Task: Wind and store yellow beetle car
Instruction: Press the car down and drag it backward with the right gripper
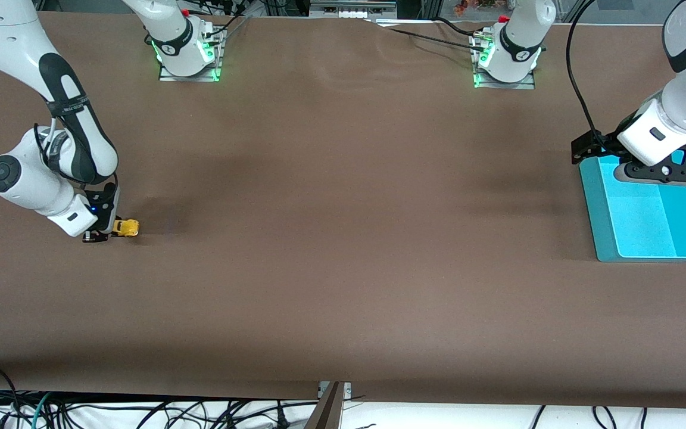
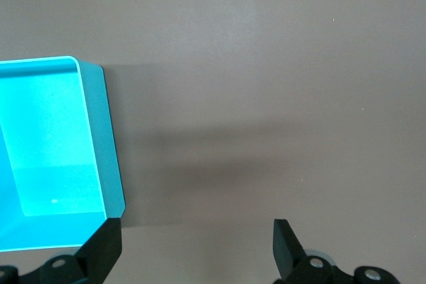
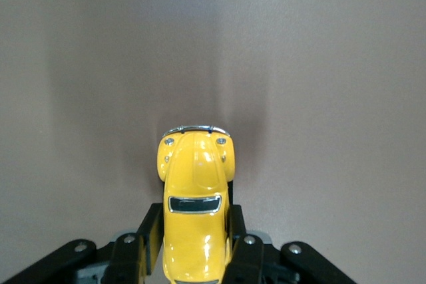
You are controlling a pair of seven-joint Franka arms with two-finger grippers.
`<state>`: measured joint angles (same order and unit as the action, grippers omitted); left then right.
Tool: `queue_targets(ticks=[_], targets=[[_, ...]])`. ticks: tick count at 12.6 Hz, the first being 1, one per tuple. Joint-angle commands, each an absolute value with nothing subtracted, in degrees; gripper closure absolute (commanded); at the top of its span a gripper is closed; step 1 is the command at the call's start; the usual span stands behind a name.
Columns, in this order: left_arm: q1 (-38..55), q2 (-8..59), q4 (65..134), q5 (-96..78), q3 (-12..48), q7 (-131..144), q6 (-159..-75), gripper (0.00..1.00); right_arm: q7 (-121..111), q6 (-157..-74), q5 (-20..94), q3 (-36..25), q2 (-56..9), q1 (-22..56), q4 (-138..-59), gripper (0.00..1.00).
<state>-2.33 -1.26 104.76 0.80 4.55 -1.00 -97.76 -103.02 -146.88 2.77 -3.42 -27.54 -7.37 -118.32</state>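
**Right gripper has the car at the table's right-arm end**

Start at nine o'clock in your front view: your right gripper (image 1: 100, 233) is down at the brown table (image 1: 343, 250), its fingers (image 3: 241, 252) pressed against both flanks of the yellow beetle car (image 1: 125, 227). The car sits low on the tabletop, its nose pointing away from the gripper toward the table's middle. In the right wrist view the car (image 3: 194, 211) fills the gap between the pads, bumper and headlights leading.

Move across the bare middle to three o'clock: your left gripper (image 1: 658, 171) hangs over the edge of the turquoise tray (image 1: 602, 214) that lies farther from the front camera, waiting. In the left wrist view its fingers (image 2: 288, 247) stand wide apart with nothing between them, the tray's corner (image 2: 100, 138) just beside one finger
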Motion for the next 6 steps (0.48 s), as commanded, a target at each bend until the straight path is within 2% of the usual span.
queue_targets(ticks=[1, 2, 3, 5, 6], targets=[[-2.5, -2.9, 106.1, -0.8, 4.6, -2.5, -98.4, 0.0, -104.9, -146.8, 3.6, -2.8, -28.1, -8.6, -118.5, 0.6], [-2.5, -2.9, 106.2, -0.8, 4.6, -2.5, -98.3, 0.0, -104.8, -146.8, 3.6, -2.8, -28.1, -8.5, -118.5, 0.42], [-2.5, -3.1, 106.3, -0.8, 4.6, -2.5, -98.3, 0.0, -104.5, -146.8, 3.9, -2.7, -28.1, -8.5, -118.5, 0.0], [-2.5, -3.1, 106.3, -0.8, 4.6, -2.5, -98.3, 0.0, -104.5, -146.0, 4.0, -1.8, -26.5, -8.4, -117.6, 0.0], [-2.5, -3.1, 106.3, -0.8, 4.6, -2.5, -98.3, 0.0, -104.2, -142.8, 4.6, -0.7, -25.2, -8.3, -115.5, 0.0]])
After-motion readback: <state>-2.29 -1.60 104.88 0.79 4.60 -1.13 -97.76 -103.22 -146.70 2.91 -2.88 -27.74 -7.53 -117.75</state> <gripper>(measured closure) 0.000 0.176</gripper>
